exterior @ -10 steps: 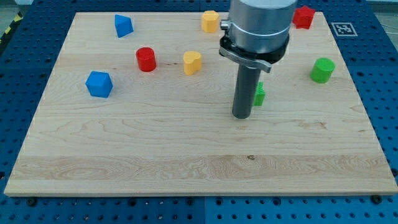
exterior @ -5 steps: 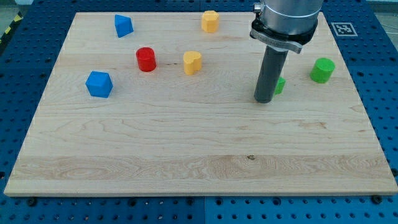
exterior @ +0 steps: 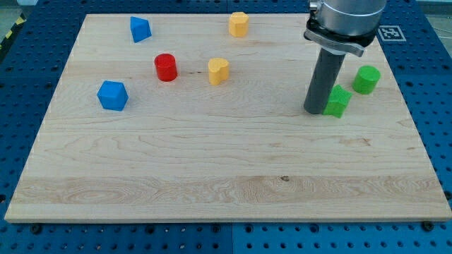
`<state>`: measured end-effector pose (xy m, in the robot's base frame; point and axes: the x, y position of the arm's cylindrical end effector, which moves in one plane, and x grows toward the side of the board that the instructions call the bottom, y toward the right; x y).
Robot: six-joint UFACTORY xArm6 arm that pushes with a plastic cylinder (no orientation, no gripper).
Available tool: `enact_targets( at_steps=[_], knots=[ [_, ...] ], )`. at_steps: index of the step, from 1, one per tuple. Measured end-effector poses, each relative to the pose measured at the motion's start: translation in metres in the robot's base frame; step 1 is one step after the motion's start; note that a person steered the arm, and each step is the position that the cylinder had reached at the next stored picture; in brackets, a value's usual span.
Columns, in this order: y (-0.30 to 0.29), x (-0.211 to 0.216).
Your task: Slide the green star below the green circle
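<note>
The green star point(exterior: 339, 101) lies on the wooden board point(exterior: 212, 162) at the view's right. The green circle point(exterior: 366, 80) stands just up and to the right of it, a small gap apart. My tip point(exterior: 316, 111) rests against the star's left side. The dark rod rises from there to the grey arm body at the view's top.
A red circle point(exterior: 166, 67) and a yellow heart point(exterior: 218, 70) sit left of centre. A blue block point(exterior: 112, 95) lies at the left, another blue block point(exterior: 140, 29) at the top left. A yellow block point(exterior: 239, 23) sits at the top middle.
My tip has moved right, pushing the green star right toward the green circle. The red block at the top right is now hidden behind the arm.
</note>
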<state>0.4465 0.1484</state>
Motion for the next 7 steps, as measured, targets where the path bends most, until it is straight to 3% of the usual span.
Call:
enact_targets(
  at_steps=[2, 3, 5, 7],
  knots=[
    [0.027, 0.016],
    [0.034, 0.048],
    [0.011, 0.009],
    [0.059, 0.006]
  ],
)
